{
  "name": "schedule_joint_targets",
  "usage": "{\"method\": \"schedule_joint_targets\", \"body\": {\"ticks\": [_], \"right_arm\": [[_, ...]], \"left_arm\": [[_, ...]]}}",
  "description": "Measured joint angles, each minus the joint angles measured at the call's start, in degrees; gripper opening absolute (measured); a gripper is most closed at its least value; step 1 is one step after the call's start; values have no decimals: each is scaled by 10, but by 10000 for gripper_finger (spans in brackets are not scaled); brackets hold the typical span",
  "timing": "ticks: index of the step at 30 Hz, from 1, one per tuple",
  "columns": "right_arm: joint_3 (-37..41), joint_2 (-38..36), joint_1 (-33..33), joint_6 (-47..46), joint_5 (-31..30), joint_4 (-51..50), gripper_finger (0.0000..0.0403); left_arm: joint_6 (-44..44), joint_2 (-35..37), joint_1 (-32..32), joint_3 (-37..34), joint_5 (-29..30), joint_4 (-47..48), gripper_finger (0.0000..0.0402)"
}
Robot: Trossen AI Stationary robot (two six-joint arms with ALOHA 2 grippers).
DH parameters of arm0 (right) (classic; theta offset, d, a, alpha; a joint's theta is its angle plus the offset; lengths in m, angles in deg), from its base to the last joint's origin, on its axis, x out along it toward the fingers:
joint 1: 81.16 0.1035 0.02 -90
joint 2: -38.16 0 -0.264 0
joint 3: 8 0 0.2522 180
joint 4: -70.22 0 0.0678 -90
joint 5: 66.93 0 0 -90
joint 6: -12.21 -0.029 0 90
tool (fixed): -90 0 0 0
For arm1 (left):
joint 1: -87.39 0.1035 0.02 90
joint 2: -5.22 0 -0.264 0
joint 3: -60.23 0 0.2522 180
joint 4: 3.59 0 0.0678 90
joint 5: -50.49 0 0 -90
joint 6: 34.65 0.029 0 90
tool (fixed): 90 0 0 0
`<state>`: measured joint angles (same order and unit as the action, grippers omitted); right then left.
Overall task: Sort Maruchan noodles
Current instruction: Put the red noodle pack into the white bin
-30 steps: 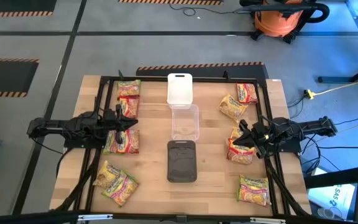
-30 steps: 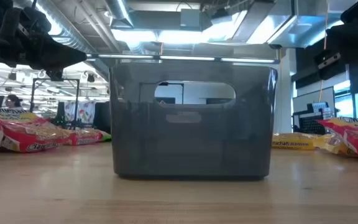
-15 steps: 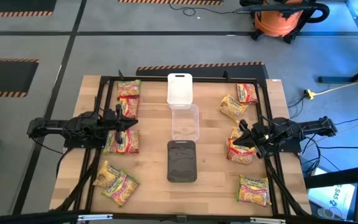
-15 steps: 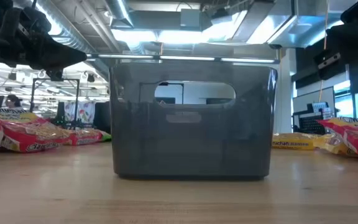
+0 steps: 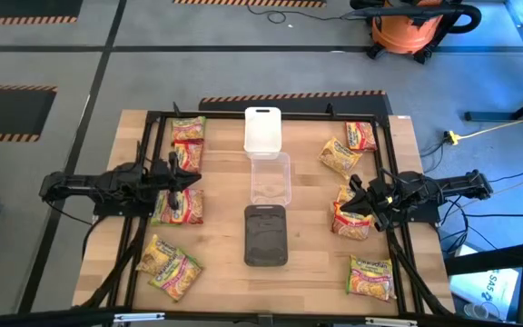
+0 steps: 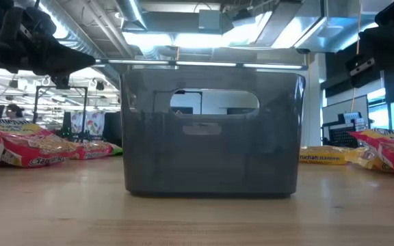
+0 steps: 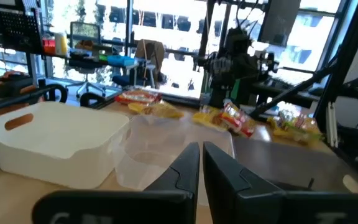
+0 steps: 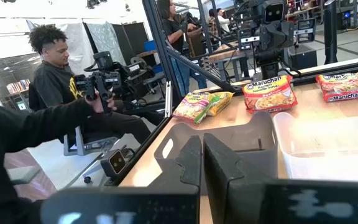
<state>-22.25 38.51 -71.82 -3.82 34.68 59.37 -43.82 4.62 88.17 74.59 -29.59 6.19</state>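
Note:
Maruchan noodle packets lie flat in two groups. On the left are three reddish ones (image 5: 189,130), a green-and-pink one (image 5: 178,205) and a yellow one (image 5: 169,266); on the right, several more (image 5: 339,156) (image 5: 350,218) (image 5: 371,275). Down the table's middle stand a white tray (image 5: 262,129), a clear tray (image 5: 270,178) and a dark tray (image 5: 266,234). My left gripper (image 5: 196,181) hovers shut and level above the left packets, pointing at the trays (image 7: 201,155). My right gripper (image 5: 350,198) hovers shut and level over the right packets (image 8: 202,149).
A black frame of rails (image 5: 152,116) borders the table's sides and far edge. The dark tray (image 6: 211,133) fills the middle of the low view. In the right wrist view, a seated person (image 8: 55,81) shows beyond the table's near edge. Bare wood lies between the trays and the packets.

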Motion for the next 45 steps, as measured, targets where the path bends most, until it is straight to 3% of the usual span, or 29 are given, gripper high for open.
{"method": "schedule_joint_targets", "body": {"ticks": [6,12,18,24,31,35,38,41,45], "right_arm": [[0,0,0,0,0,0,0],[0,0,0,0,-37,-2,0],[0,0,0,-1,-65,3,0],[0,0,0,11,-110,11,0],[0,0,0,12,-163,-4,0],[0,0,0,12,-164,-9,0],[0,0,0,12,-155,-11,0],[0,0,0,12,-155,-12,0],[0,0,0,12,-155,-13,0]], "left_arm": [[-128,0,0,0,19,-90,16],[-123,0,0,0,73,-159,16],[-115,-50,0,52,69,-153,15],[-128,-186,0,188,63,-27,2],[-234,-365,0,363,35,208,1],[-309,-451,-1,442,5,355,2],[-367,-499,-1,469,-39,437,1],[-398,-529,-1,471,-86,456,4],[-398,-560,-1,471,-68,442,11]]}}
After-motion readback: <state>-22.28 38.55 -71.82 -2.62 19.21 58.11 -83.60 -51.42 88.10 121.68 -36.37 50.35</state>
